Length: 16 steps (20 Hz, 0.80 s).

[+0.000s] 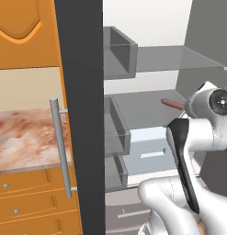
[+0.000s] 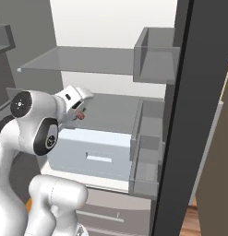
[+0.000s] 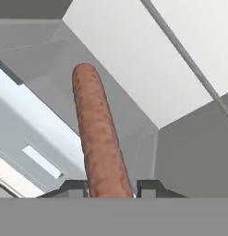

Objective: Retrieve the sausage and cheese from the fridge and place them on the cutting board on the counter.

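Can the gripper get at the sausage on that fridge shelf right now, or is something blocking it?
Yes, it looks so: the gripper already has its jaws on either side of the sausage, nothing between them.

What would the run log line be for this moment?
stage: grasping in grey double-door fridge | hand: open around reddish-brown sausage link | sausage: at glass shelf | cutting board: not reached

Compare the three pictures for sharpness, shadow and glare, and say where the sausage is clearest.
Hand view: the sausage is large and sharp between the claw tips, evenly lit, no glare. Left base view: the sausage is small and soft-edged on the fridge shelf, with flat shading. Right base view: the claw hides most of the sausage; the glass shelves look hazy grey.
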Available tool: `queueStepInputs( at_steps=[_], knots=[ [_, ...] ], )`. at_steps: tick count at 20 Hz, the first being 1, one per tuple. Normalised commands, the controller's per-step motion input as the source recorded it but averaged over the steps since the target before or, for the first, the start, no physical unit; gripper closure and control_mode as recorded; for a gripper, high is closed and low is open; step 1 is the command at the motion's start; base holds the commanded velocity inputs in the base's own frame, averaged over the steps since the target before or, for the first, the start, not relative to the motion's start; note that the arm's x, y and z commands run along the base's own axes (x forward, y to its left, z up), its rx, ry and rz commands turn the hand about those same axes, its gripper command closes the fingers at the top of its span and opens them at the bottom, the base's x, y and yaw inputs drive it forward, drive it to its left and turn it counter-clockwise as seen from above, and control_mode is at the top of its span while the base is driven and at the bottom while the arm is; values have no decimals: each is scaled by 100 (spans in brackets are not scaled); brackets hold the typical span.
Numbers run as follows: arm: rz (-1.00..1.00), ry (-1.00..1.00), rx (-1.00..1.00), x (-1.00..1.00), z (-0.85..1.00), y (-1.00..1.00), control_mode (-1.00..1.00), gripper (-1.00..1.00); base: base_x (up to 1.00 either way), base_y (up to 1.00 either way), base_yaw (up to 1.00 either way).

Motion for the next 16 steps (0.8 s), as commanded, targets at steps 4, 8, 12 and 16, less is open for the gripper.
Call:
queueStepInputs(
  at_steps=[4, 8, 12, 16],
  knots=[
    [12, 22, -1, -57, 28, 0, -100, 100, 0, 0, 0],
    [9, 19, 0, -27, 25, 0, -100, 100, 0, 0, 0],
    [3, 4, 0, -3, 8, 2, -100, 100, 0, 0, 0],
    [0, 1, 0, 0, -16, 6, -100, 100, 0, 0, 0]
  ],
)
